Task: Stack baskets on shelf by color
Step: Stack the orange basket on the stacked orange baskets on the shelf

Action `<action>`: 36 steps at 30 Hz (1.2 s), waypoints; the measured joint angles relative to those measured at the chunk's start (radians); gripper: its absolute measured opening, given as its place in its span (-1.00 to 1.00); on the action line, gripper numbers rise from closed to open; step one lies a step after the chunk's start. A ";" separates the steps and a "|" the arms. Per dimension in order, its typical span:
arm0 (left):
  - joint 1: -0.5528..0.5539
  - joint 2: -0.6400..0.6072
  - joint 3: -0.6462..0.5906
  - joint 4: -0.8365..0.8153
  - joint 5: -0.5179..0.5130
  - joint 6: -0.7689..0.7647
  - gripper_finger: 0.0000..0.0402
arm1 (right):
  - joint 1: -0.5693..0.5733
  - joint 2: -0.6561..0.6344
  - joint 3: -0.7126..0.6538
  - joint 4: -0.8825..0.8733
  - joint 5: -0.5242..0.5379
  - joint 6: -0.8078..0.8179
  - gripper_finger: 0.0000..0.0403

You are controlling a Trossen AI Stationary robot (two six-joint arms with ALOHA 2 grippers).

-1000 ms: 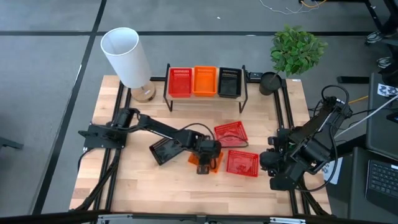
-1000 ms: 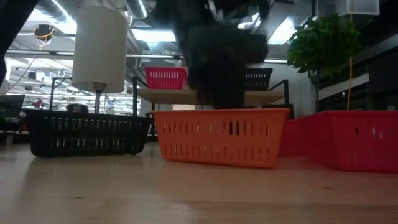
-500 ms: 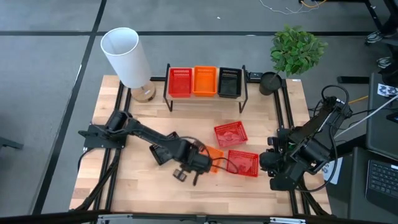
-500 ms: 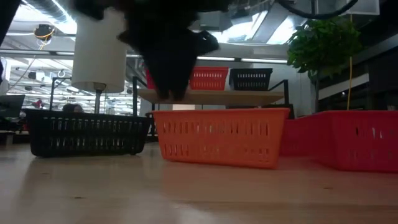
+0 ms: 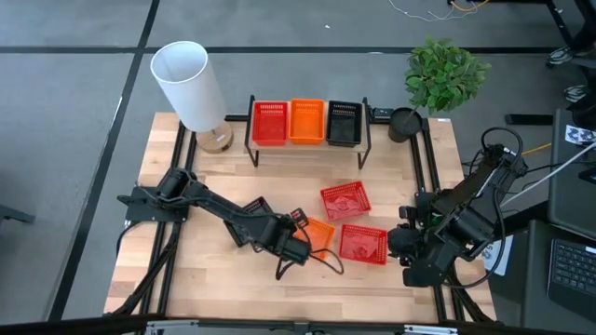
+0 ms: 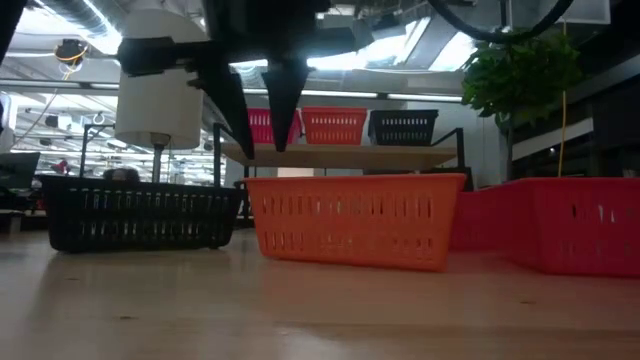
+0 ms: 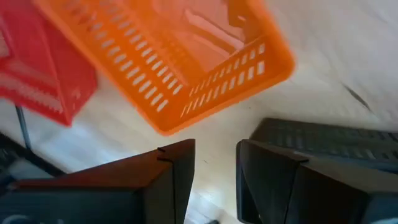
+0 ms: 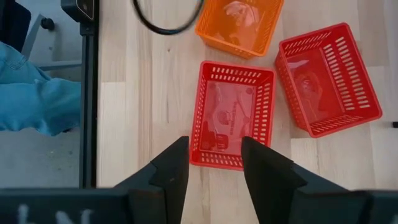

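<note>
The loose orange plastic mesh basket [image 5: 317,233] sits on the light wooden tabletop [image 5: 205,279] roughly mid-front, with a black mesh basket [image 5: 250,223] just beside it toward the left arm and two red mesh baskets [image 5: 362,244] [image 5: 345,199] on its other side, the nearer red one looking like it's touching or almost touching. The left claw [image 5: 291,258] hangs just off the orange basket's back-left corner, fingers spread and holding nothing; from the wrist view the basket's corner [image 7: 186,74] is right ahead of the fingers [image 7: 177,171]. If the orange one is next, I'd say the clean way is to straddle one wall, one finger inside and one outside, on the side facing away from the red basket so nothing gets dragged along. Lift straight up before swinging, since the neighbours crowd it on both sides. The low shelf with the pale wooden board on thin black legs [image 5: 369,126] is at the back, already carrying a red [image 5: 269,122], an orange [image 5: 306,121] and a black [image 5: 343,123] basket side by side, so the drop has to nest squarely into the middle one. There's open tabletop between the loose baskets and the shelf. The white cylindrical lamp [image 5: 191,86] stands off the shelf's left end, the potted green plant [image 5: 442,79] off the right. The right claw [image 8: 214,165] waits at the right front edge, spread, empty.
</note>
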 joint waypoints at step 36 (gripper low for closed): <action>-0.010 0.006 -0.117 0.257 0.001 0.275 -0.38 | 0.000 0.000 0.000 -0.002 0.024 -0.001 -0.28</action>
